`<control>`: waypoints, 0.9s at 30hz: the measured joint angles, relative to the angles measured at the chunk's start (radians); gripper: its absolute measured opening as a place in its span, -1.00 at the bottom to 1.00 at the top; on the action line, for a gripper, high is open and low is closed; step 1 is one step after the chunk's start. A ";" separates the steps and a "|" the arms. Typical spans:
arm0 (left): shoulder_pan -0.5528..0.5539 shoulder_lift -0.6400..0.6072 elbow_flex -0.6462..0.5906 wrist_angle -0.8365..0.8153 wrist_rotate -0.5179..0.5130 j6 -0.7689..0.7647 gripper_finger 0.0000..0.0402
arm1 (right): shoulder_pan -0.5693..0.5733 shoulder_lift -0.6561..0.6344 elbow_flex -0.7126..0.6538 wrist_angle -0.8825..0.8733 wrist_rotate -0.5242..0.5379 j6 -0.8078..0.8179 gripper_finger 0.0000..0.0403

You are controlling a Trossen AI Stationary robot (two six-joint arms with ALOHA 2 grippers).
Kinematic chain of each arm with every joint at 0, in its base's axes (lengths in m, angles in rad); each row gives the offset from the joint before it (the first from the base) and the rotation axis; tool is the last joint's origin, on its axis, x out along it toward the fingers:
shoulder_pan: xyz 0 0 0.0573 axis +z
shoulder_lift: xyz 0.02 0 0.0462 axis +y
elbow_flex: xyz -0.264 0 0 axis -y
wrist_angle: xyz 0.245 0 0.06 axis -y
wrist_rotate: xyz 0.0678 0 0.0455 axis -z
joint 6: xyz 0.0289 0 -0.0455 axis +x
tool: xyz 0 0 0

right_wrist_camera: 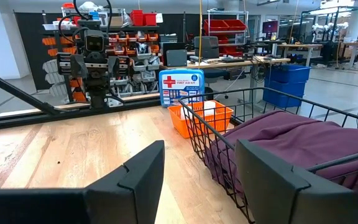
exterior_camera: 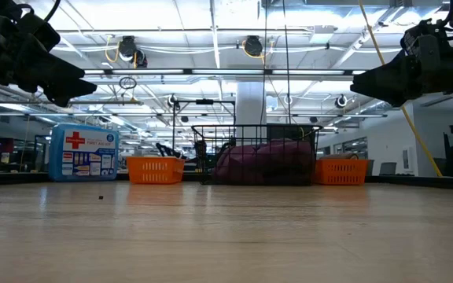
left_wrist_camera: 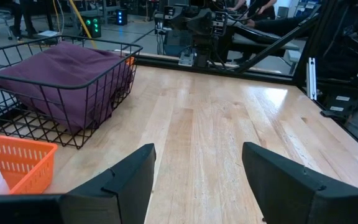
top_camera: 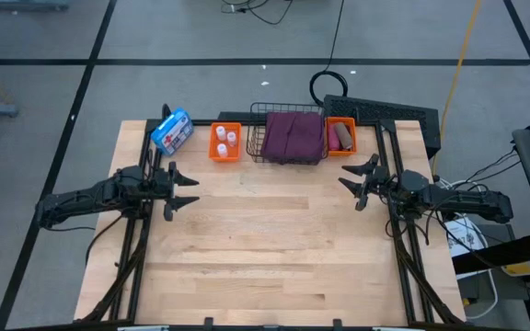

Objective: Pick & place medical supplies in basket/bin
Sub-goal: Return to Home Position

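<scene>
The maroon folded cloth (top_camera: 292,134) lies inside the black wire basket (top_camera: 258,138) at the table's far edge. Left of it an orange bin (top_camera: 215,147) holds three white vials (top_camera: 226,140). Right of it a second orange bin (top_camera: 351,135) holds small rolls (top_camera: 339,137). My left gripper (top_camera: 188,187) hovers open over the table's left side, above the wood. My right gripper (top_camera: 349,175) hovers open over the right side, just in front of the right bin. Neither holds anything.
A blue-and-white first-aid pouch (top_camera: 172,131) stands at the far left, beside the left bin. A black keyboard-like slab (top_camera: 389,112) lies behind the right bin. The wooden tabletop (top_camera: 265,248) stretches bare between the arms and toward the near edge.
</scene>
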 joint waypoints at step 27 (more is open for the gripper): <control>0.000 0.000 0.000 0.000 0.000 0.000 0.25 | 0.000 0.000 0.000 0.000 0.000 0.000 -0.09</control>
